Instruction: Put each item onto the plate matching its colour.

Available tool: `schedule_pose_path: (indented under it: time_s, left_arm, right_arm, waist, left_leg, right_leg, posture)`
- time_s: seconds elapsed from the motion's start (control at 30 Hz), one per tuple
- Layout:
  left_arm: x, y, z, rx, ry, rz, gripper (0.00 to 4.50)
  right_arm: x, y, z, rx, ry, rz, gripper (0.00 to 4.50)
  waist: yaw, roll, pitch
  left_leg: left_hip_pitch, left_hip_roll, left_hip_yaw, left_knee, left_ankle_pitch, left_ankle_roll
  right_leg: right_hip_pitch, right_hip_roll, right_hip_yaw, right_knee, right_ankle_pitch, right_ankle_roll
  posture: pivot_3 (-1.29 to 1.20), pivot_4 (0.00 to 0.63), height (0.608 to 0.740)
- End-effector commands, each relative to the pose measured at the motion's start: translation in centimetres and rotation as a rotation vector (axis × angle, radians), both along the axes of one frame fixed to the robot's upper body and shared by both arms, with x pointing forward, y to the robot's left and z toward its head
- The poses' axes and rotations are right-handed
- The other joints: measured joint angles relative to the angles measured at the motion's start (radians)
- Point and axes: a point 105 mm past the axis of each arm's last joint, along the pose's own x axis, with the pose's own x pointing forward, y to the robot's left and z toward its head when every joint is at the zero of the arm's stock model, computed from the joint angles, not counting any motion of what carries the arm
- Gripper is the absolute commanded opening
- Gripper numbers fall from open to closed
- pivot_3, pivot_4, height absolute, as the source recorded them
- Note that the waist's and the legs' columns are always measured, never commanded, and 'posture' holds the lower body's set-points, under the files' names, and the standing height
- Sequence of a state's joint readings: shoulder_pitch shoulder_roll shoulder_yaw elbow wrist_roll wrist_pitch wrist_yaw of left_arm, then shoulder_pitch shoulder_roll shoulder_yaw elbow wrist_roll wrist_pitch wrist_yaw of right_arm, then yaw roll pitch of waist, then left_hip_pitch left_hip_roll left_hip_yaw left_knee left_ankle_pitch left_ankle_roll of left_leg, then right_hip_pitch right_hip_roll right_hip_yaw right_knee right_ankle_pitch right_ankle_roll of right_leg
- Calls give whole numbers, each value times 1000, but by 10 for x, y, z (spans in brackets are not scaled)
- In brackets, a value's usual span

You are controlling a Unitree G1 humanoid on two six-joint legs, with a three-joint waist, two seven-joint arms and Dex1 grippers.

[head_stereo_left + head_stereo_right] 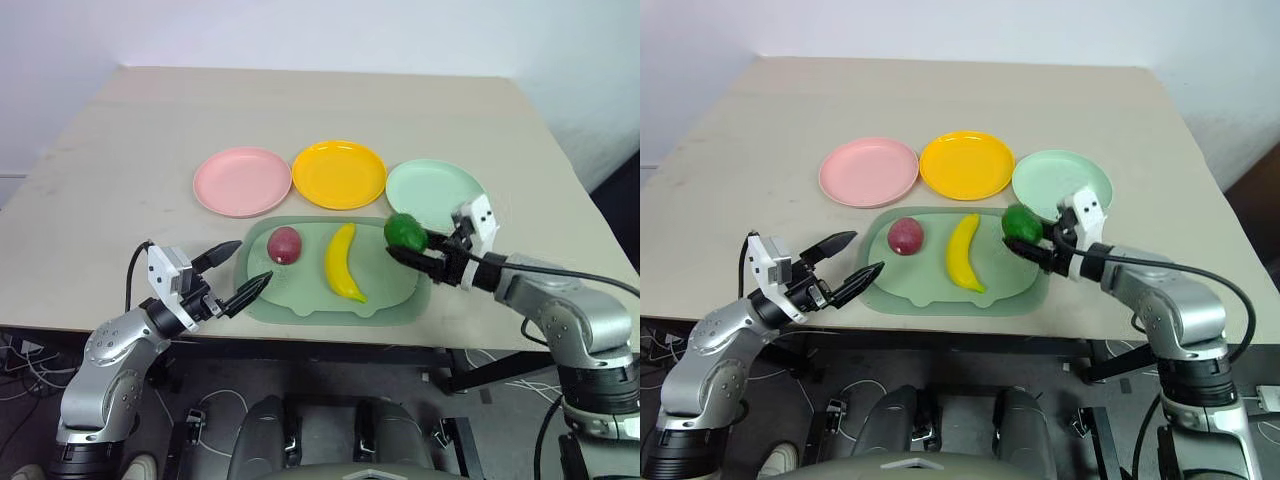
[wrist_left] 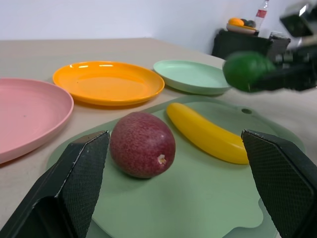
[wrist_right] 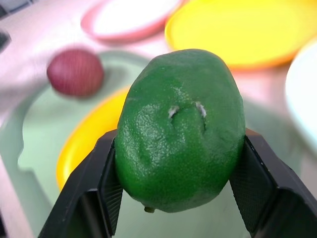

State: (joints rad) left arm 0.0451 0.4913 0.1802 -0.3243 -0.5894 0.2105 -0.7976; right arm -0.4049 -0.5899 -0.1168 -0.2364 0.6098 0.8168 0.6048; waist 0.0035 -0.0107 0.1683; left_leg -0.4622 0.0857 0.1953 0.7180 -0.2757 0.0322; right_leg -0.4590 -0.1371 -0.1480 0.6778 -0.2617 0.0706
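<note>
Right wrist view is showing the right gripper (image 3: 178, 191) clamping the green fruit (image 3: 181, 129) across its middle; it is looking light, rigid and rounded, so likely slippery. The left gripper (image 1: 237, 274) is hanging with its fingers apart near the red-purple fruit (image 1: 285, 245).

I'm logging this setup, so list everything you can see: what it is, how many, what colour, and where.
Table: one, beige, under everything.
Mat: one, pale green, near table edge.
Pink plate: one, behind the mat, leftmost.
Orange plate: one, yellow-orange, middle of the row.
Green plate: one, pale mint, rightmost.
Red fruit: one, dark red-purple, on the mat's left part.
Banana: one, yellow, mid-mat.
Lime: one, green, in the right gripper above the mat's right corner.
Left gripper: black, open, beside the mat's left edge.
Right gripper: black, closed on the lime.
</note>
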Motion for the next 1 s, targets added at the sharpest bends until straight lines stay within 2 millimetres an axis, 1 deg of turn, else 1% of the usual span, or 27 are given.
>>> schedule_pose_path:
  time_s: [0.03,0.17,0.27,0.37,0.4,0.47,0.5,0.57,0.6,0.67,0.7,0.8,0.87,0.9,0.93,0.97,1.0]
  left_arm:
    - [-3,-2,14,17,-57,0,4500]
    - [-5,-4,17,19,-60,5,4500]
    - [-5,-4,18,20,-59,15,4500]
    - [-6,-3,17,16,-52,33,4500]
    - [-7,-2,17,16,-50,36,4500]
    - [-8,-1,16,18,-48,40,4500]
    - [-9,-1,16,20,-47,41,4500]
    - [-9,0,16,22,-47,44,4500]
    - [-10,0,16,22,-47,45,4500]
    - [-10,0,16,22,-47,48,4500]
    - [-9,0,16,21,-48,50,4500]
    - [-8,2,17,23,-51,55,4500]
    - [-7,2,19,23,-55,58,4500]
    - [-6,2,20,22,-58,60,4500]
    - [-6,1,21,21,-61,60,4500]
    - [-6,0,22,21,-64,56,4500]
    - [-6,-3,23,19,-65,45,4500]
  right_arm:
    - [32,-13,18,-31,-114,-128,2633]
    - [66,-23,16,-100,-123,-222,2633]
    - [81,-28,6,-198,-101,-256,2633]
    - [102,-42,-5,-294,-56,-367,2633]
    - [107,-47,-7,-309,-45,-405,2633]
    - [112,-49,-8,-299,-12,-430,2633]
    - [113,-49,-8,-292,-8,-433,2633]
    - [114,-49,-5,-300,-31,-423,3357]
    - [114,-50,-2,-299,-48,-425,3599]
    - [114,-52,3,-285,-77,-443,4304]
    - [114,-55,8,-275,-84,-463,4464]
    - [108,-61,25,-242,-122,-484,4464]
    - [103,-60,31,-214,-122,-471,4464]
    - [98,-57,38,-178,-139,-463,4464]
    - [92,-54,42,-147,-132,-455,4464]
    - [84,-47,45,-118,-120,-433,4464]
    - [74,-32,49,-82,-113,-386,4464]
  waist:
    - [-5,0,0]
    - [-11,0,0]
    - [-20,1,0]
    - [-24,1,1]
    - [-26,1,1]
    - [-26,2,1]
    - [-25,2,1]
    - [-24,2,1]
    - [-24,2,1]
    - [-24,2,1]
    - [-23,2,1]
    - [-23,3,2]
    - [-24,3,2]
    - [-23,3,2]
    - [-23,3,2]
    - [-22,3,2]
    - [-22,3,2]
  left_leg:
    - [0,0,0,0,0,0]
    - [0,0,1,0,2,-4]
    - [-1,-1,3,0,3,-4]
    - [-1,-1,4,0,3,-4]
    - [-1,-1,5,0,3,-5]
    - [-1,-1,6,0,3,-5]
    - [-1,-1,6,-1,3,-5]
    - [-1,-1,6,-1,3,-5]
    - [-1,-1,6,-1,3,-5]
    - [-1,-1,6,0,3,-5]
    - [-1,-1,6,0,3,-5]
    - [-1,0,6,0,3,-5]
    - [-1,0,7,-1,3,-5]
    - [-1,0,7,-1,3,-5]
    - [-1,0,6,-1,3,-5]
    - [-1,0,6,-1,3,-5]
    - [-1,1,6,-1,3,-5]
  right_leg:
    - [0,0,0,0,0,0]
    - [0,0,0,0,0,0]
    - [-1,0,1,0,1,1]
    - [-1,1,1,1,1,1]
    - [-2,1,2,1,1,1]
    - [-3,1,3,2,1,1]
    - [-3,1,3,3,1,1]
    - [-3,1,3,3,1,1]
    - [-3,1,3,3,1,1]
    - [-3,1,3,3,1,1]
    - [-3,1,3,3,1,1]
    - [-4,1,4,3,1,1]
    - [-4,1,4,3,1,1]
    - [-4,1,4,3,1,1]
    - [-4,1,4,3,1,1]
    - [-4,1,4,3,1,1]
    - [-4,1,4,3,1,1]
  posture:
    - [0,150,695]
    - [0,150,695]
    - [0,150,695]
    - [0,150,695]
    - [0,150,695]
    - [0,150,695]
    - [0,150,695]
    - [0,150,695]
    - [0,150,695]
    - [0,150,695]
    - [0,150,695]
    - [0,150,695]
    - [0,150,695]
    - [0,150,695]
    - [0,150,695]
    - [0,150,695]
    - [0,150,695]
